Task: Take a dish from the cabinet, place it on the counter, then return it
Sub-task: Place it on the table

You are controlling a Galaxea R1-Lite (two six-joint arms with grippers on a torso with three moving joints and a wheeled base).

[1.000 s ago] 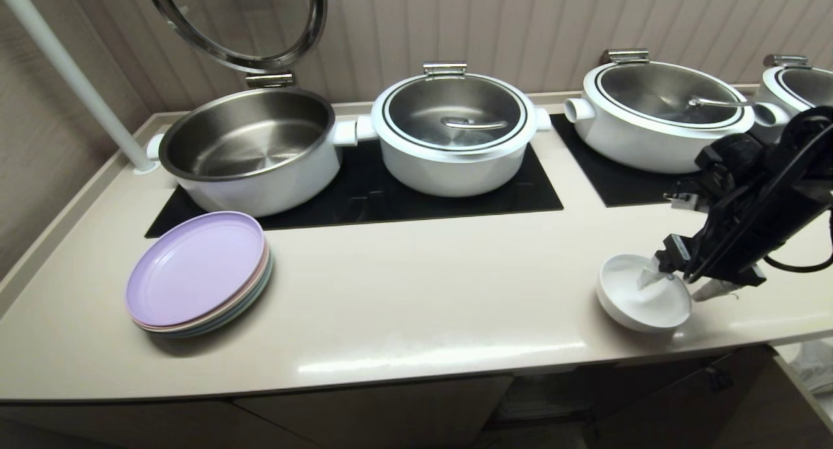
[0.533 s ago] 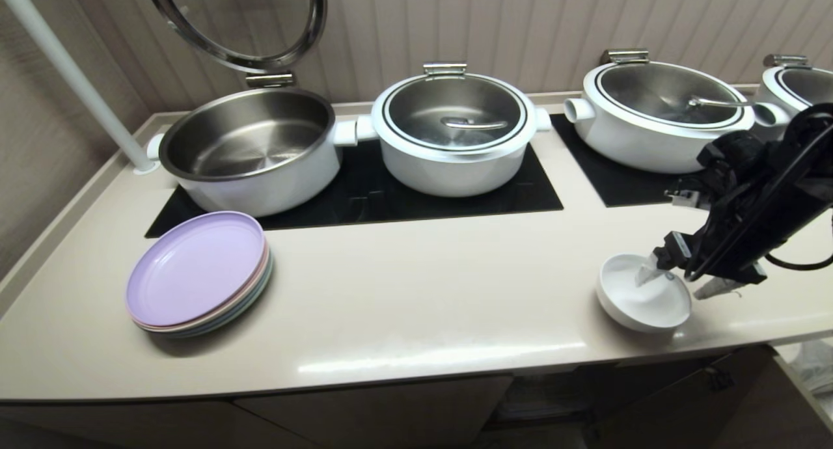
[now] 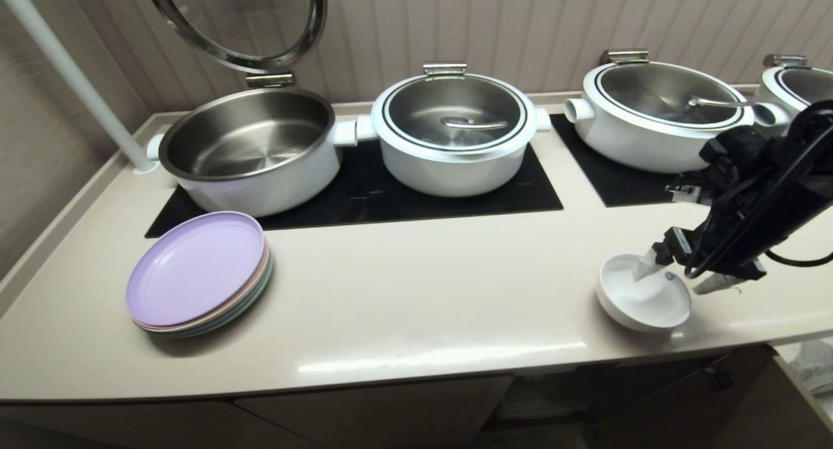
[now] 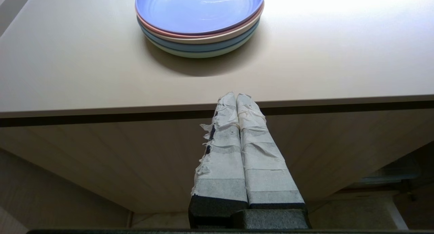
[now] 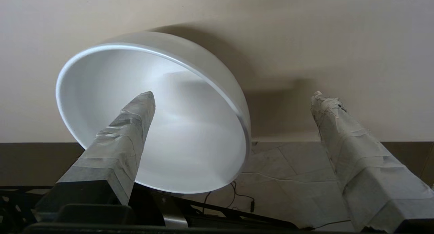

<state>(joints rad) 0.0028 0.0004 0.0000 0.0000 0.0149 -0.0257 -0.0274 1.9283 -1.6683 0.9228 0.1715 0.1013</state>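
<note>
Looking down from the head view, you see the counter (image 3: 416,293), a long glossy beige top with a rounded front edge and black glass cooktop panels (image 3: 364,195) set into it, backed by a ribbed beige wall. A white pole (image 3: 71,78) slants up at the far left corner. Round white pots with steel insides stand on the glass: one open (image 3: 250,149) with its lid raised, one lidded (image 3: 455,133) beside it, and another lidded pot (image 3: 657,114) further right. A stack of pastel plates (image 3: 198,273), lilac on top, sits near the front left. The bowl (image 3: 643,294) rests on the counter close to the right front edge, smooth, white, round. Your right gripper (image 3: 680,273) stands spread wide across its rim, one finger inside, one outside, gripping nothing.

From the left wrist view, your left gripper (image 4: 237,98) hangs below the counter's edge with its taped fingers pressed together; the plates lie beyond, above the plain cabinet (image 4: 135,159) front.

From the right wrist view, one paper-taped finger (image 5: 132,125) reaches into the bowl's hollow while the other stays outside, well apart from the wall.
</note>
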